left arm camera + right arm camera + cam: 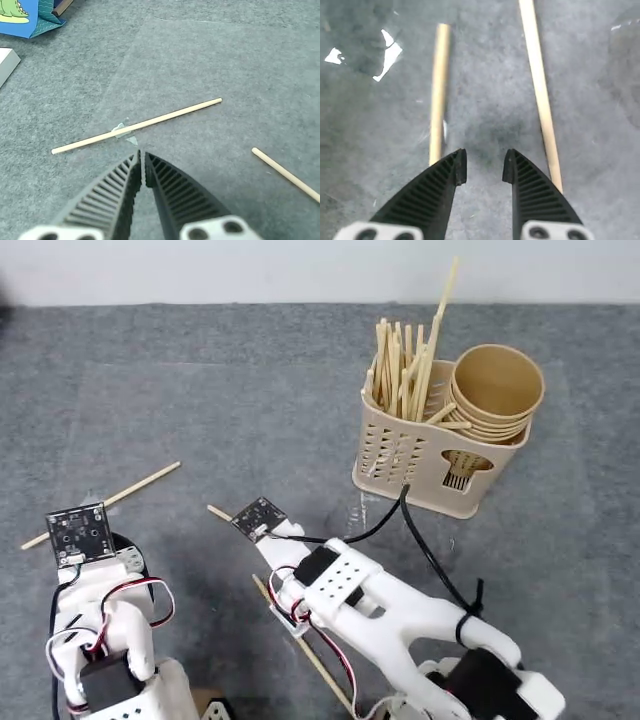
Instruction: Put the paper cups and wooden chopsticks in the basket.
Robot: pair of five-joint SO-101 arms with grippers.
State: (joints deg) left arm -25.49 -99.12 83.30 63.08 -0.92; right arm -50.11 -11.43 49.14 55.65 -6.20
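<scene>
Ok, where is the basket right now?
In the high view the basket stands on the right side, farther out than the right arm, holding stacked paper cups and a bunch of chopsticks.

White plastic shells on left arm [105,615] and right arm [400,615], black servos [103,680], red and white wires [168,605] looping, black cable [425,545] too; fingers [442,185] black and ribbed.

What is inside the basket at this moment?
In the basket, a bundle of wooden chopsticks stands at one end and a stack of paper cups sits at the other. The basket's walls cover their lower parts, so the number of cups is unclear.
</scene>
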